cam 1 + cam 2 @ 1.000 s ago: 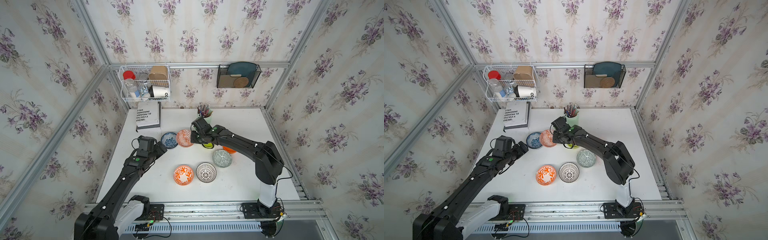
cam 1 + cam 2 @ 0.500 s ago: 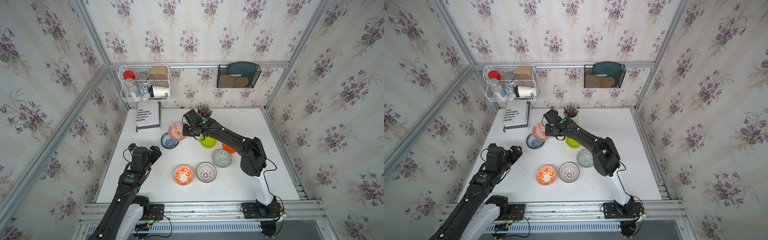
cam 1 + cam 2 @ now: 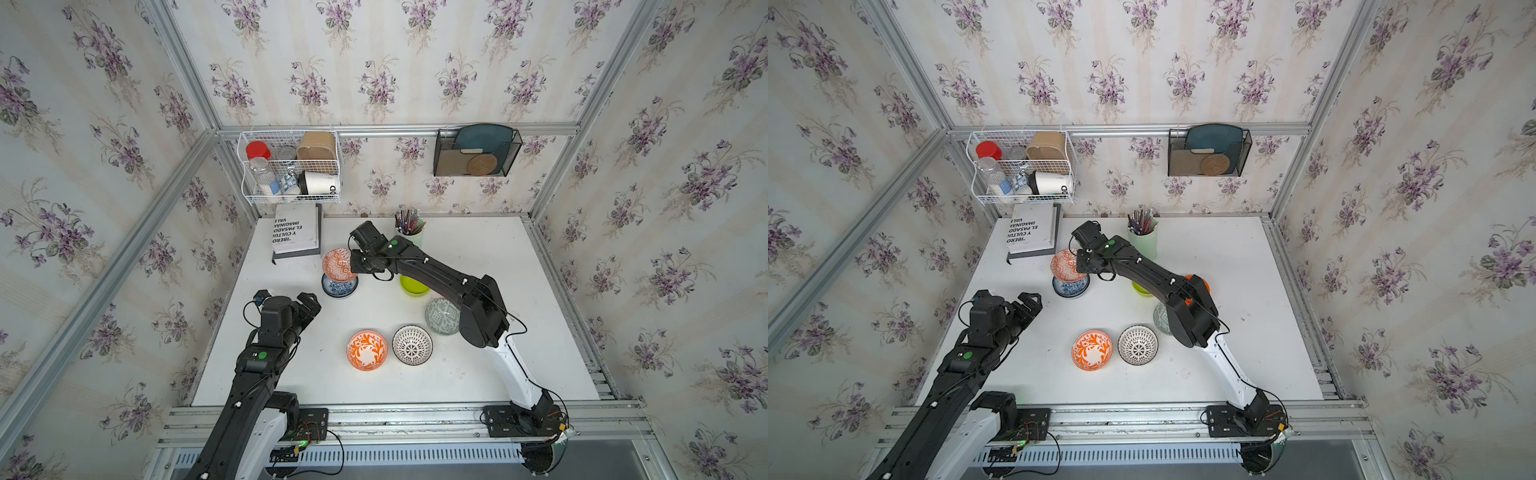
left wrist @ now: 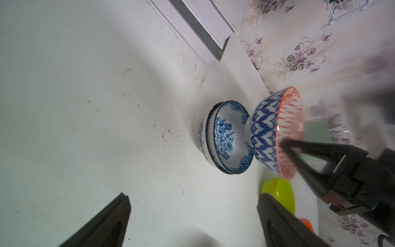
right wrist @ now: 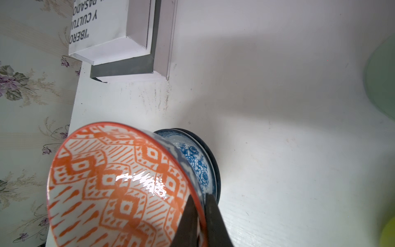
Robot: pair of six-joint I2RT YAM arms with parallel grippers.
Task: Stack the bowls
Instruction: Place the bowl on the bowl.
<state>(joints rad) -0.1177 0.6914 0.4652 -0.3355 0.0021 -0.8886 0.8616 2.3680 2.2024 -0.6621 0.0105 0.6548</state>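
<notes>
STACKING IN PROGRESS: The right gripper [image 3: 353, 266] pinches one side of the rim of an orange-white diamond-patterned bowl [image 3: 338, 264], one finger inside and one outside, and holds it clear of the table. The bowl juts out past the fingertips, away from the wrist. Its mouth faces up, seemingly a little tipped. Being round, it has no long side; its centre line runs near upright, foot down.

Just below the fingertips sit two nested blue floral bowls [image 3: 340, 286], which the held bowl overlaps without looking centred on them. A good finish would likely mean centring it over the pair, levelling it, lowering until the foot seats, then releasing slowly.

Under the forearm lies a lime green bowl [image 3: 413, 286]. Well apart, the left gripper [image 3: 308, 300] gapes wide and empty.
</notes>
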